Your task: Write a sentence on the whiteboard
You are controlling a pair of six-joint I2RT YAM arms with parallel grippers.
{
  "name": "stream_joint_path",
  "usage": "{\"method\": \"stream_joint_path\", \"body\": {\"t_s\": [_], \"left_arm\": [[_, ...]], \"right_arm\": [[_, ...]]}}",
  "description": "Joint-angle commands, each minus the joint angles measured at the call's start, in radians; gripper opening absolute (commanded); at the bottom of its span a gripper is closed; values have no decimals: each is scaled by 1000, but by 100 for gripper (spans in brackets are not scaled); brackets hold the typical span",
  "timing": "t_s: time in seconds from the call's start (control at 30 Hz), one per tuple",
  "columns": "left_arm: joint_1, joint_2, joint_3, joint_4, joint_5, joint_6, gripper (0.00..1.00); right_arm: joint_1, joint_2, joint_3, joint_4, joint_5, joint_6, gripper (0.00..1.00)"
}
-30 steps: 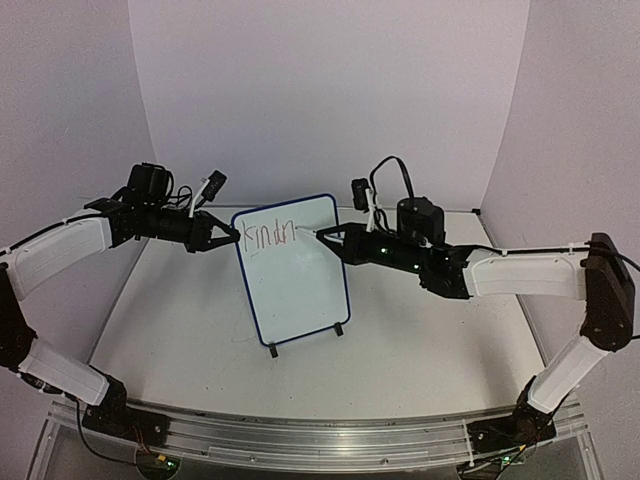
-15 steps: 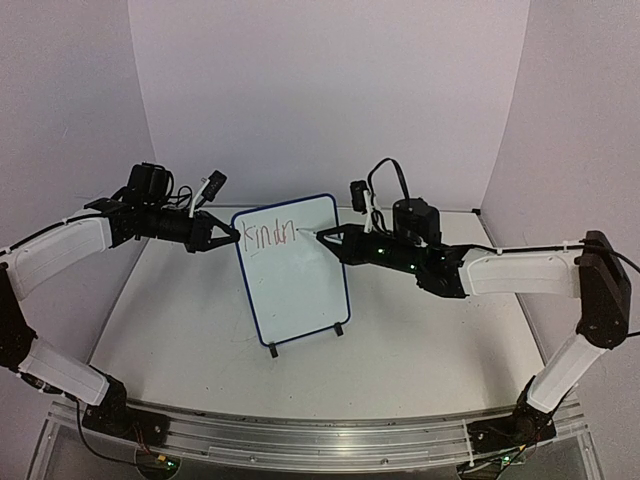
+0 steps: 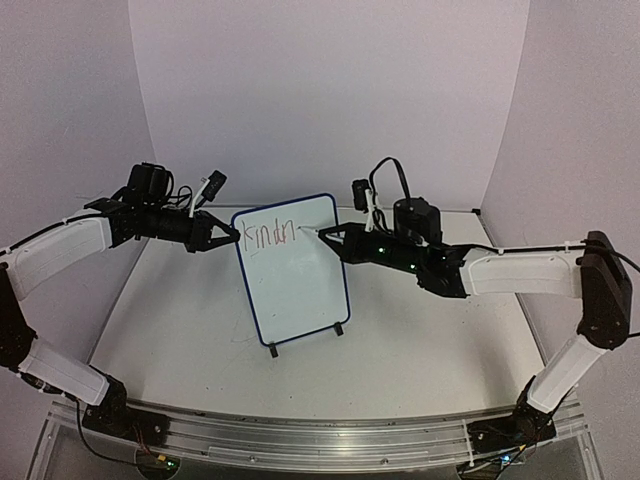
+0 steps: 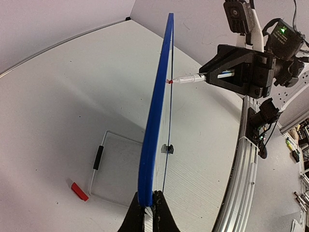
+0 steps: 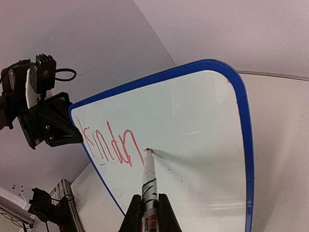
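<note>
The whiteboard (image 3: 292,265) stands upright on its two black feet (image 3: 273,350) around the middle of the tabletop (image 3: 420,340), a little toward the left edge, leaning slightly back.

The left pincer (image 3: 232,237) is closed on the upper left edge of the board. The left wrist view shows its fingers (image 4: 161,212) on either side of the blue frame.

The right pincer (image 3: 322,234) is closed on a marker (image 5: 148,179) with a white barrel. The red tip touches the writing surface just right of the last letter.

The sentence (image 3: 268,236) sits in red along the board's top line (only the opening letters, roughly "kindn", are legible). The rest of the surface is unmarked.

Behind the board, the left wrist view shows a small red piece (image 4: 79,191) lying on the tabletop beside a wire stand (image 4: 99,157). Whether they touch cannot be told.
</note>
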Motion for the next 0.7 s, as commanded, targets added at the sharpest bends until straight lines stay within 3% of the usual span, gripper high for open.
{"method": "stream_joint_path", "body": {"t_s": [0.0, 0.67], "left_arm": [[-21, 17, 7, -78, -45, 58, 0], [-21, 21, 8, -80, -45, 58, 0]], "right_arm": [[-20, -46, 16, -3, 71, -17, 0], [-22, 24, 79, -5, -21, -19, 0]]}}
